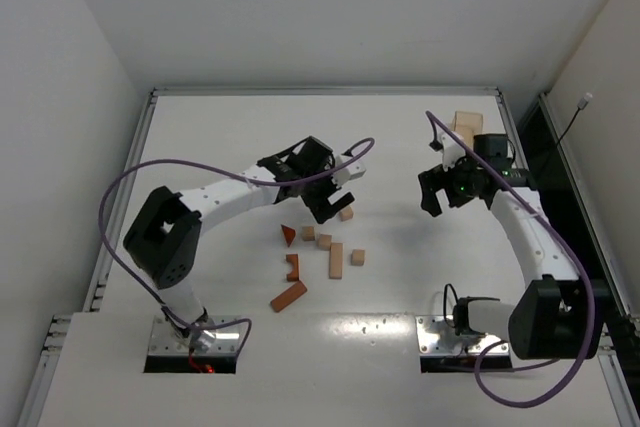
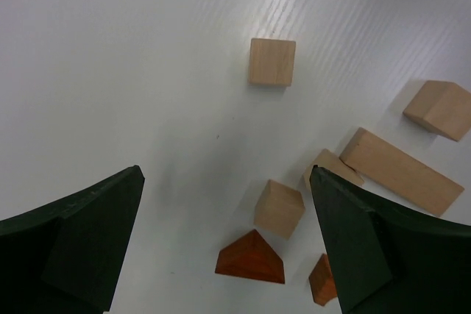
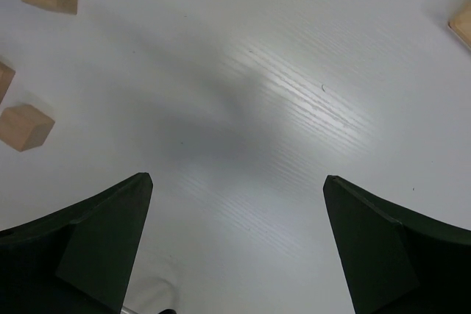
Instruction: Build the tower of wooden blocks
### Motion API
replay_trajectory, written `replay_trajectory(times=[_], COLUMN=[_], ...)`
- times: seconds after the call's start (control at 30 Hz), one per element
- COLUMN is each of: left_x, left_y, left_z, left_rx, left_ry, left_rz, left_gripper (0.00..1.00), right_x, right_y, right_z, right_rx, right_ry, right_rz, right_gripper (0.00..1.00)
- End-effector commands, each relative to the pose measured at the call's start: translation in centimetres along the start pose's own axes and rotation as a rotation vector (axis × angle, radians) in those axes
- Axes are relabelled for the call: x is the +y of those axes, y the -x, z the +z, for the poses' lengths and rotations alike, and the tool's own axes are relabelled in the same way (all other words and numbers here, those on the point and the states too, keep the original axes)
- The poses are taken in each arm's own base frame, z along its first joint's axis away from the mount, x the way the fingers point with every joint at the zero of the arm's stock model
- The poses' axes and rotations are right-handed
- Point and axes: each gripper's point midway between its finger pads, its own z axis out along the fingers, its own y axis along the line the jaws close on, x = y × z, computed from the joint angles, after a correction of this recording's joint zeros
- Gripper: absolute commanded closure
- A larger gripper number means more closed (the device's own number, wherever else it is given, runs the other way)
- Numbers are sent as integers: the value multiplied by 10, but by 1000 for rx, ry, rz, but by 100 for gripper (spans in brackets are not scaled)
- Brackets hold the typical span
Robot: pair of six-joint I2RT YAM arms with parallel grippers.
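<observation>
Top external view: the wood blocks (image 1: 324, 241) are scattered singly on the white desk (image 1: 230, 127), between the two arms and nearer the left one.
Left arm: stretched forward from its base and bent to the right, its wrist held over the far edge of the scatter.
Left tool (image 1: 335, 200): spread wide, nothing gripped. In the left wrist view a tan cube (image 2: 279, 208) and a reddish-brown triangle (image 2: 251, 258) are framed between its fingers.
Right arm: reached forward along the right side, its wrist turned left.
Right tool (image 1: 448, 202): spread wide and empty, with only bare desk between its fingers in the right wrist view.
Other pieces: a tan bar (image 1: 336, 260), a notched reddish piece (image 1: 293, 267) and a reddish bar (image 1: 288, 296) lie flat, apart.
Tan wooden object (image 1: 467, 125): seen just behind the right tool.
</observation>
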Motion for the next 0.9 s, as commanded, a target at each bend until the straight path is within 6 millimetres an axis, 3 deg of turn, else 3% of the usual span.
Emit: replay_trajectory(times=[0.0,0.17,0.2,0.33,0.6,0.8,0.87], left_x=[-3,-13,-17,-25,-27,-29,-29], left_y=[20,19,27,30,37,23,23], left_z=[15,38,40,53,73,93,96], left_rx=[-26,2,-13,-3,12,48,51], left_ry=[-28,-72,-86,-135,-157,-171,-172], left_rz=[56,101,109,130,163,166,166], left_gripper=[6,6,6,6,6,11,17], right_x=[-15,-23,-23,-33,-43,-52,-54], right_y=[0,-7,-9,-11,-16,-20,-20], right_z=[-4,-9,-7,-8,-7,-6,-7], right_rx=[-38,-36,-31,-41,-26,-16,-15], right_ry=[-47,-50,-40,-23,11,11,18], right_rz=[63,102,114,155,198,216,228], right_gripper=[0,0,0,1,3,4,5])
